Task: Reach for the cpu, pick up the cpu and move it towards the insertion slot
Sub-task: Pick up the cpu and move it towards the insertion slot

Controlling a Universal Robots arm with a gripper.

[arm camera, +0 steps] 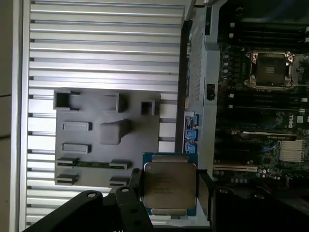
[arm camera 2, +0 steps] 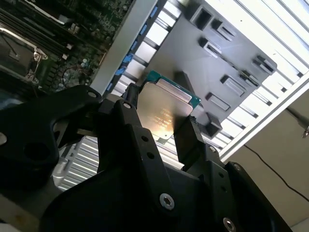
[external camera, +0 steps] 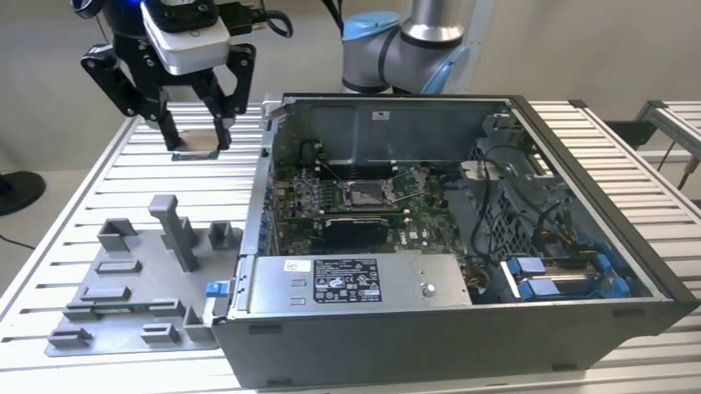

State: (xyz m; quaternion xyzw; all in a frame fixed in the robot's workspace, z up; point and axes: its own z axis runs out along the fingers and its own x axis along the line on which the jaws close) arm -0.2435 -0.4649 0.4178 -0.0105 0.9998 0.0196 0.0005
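Gripper: black two-fingered claw [external camera: 199,139] under a white camera block, its fingers clamped on two opposite edges of the cpu; it also shows in both wrist views [arm camera 2: 161,128] [arm camera: 169,189].
Cpu: small, thin square chip with a silvery metal top [external camera: 197,143], held in the claw, clear of the table. In both wrist views [arm camera 2: 164,111] [arm camera: 169,186] its underside edge looks teal.
Cpu position: in the exterior view, at about ten o'clock from the computer case and twelve o'clock from the tray, well apart from the insertion slot.
Insertion slot: square socket with a shiny metal frame and dark centre [external camera: 364,194] on the green circuit board inside the case, unoccupied; seen also in the first wrist view [arm camera: 269,70].
Computer case: open dark grey metal desktop case [external camera: 438,345] lying on its side, with a silver labelled box [external camera: 350,283] at six o'clock from the socket.
Tray: flat grey plastic tray with upright blocks [external camera: 110,328] [arm camera: 91,145], just beside the case at its nine o'clock.
Surface: table of pale, ribbed aluminium slats [external camera: 143,164] [arm camera: 96,48], carrying case and tray.
Room: plain pale wall behind; the grey-and-blue arm base [external camera: 405,41] at twelve o'clock; a second slatted table [external camera: 671,123] at two o'clock; a dark round object [external camera: 16,193] on the floor at nine o'clock.
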